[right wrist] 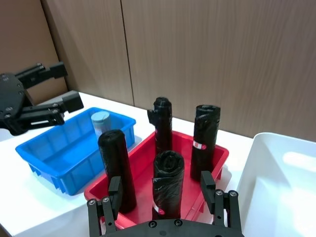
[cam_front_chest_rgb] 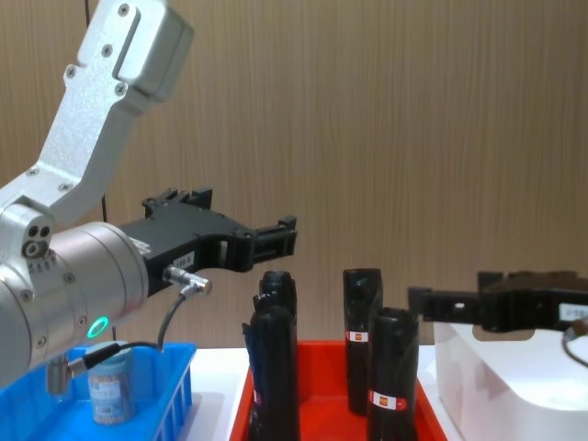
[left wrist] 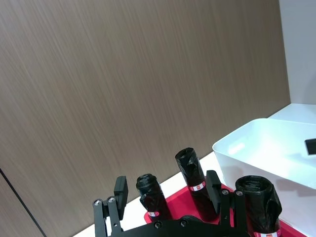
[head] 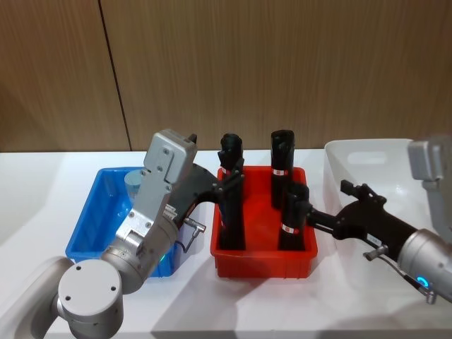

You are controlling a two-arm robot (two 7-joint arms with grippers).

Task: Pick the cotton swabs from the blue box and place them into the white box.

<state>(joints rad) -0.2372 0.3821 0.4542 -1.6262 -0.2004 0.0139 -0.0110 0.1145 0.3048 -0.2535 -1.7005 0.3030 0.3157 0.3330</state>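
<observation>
One cotton swab tub (head: pixel 134 185) with a pale lid stands upright in the far part of the blue box (head: pixel 85 219); it also shows in the right wrist view (right wrist: pixel 100 121) and the chest view (cam_front_chest_rgb: pixel 110 390). My left gripper (head: pixel 229 182) hangs open and empty, well above the table, between the blue box and the red bin, away from the tub. In its own view the left gripper (left wrist: pixel 167 190) holds nothing. My right gripper (head: pixel 321 206) is open and empty over the red bin's right side, beside the white box (head: pixel 367 152).
A red bin (head: pixel 261 261) with several tall black rolls (head: pixel 281 166) stands between the blue box and the white box. The rolls rise close to both grippers. A wood-panelled wall closes the back.
</observation>
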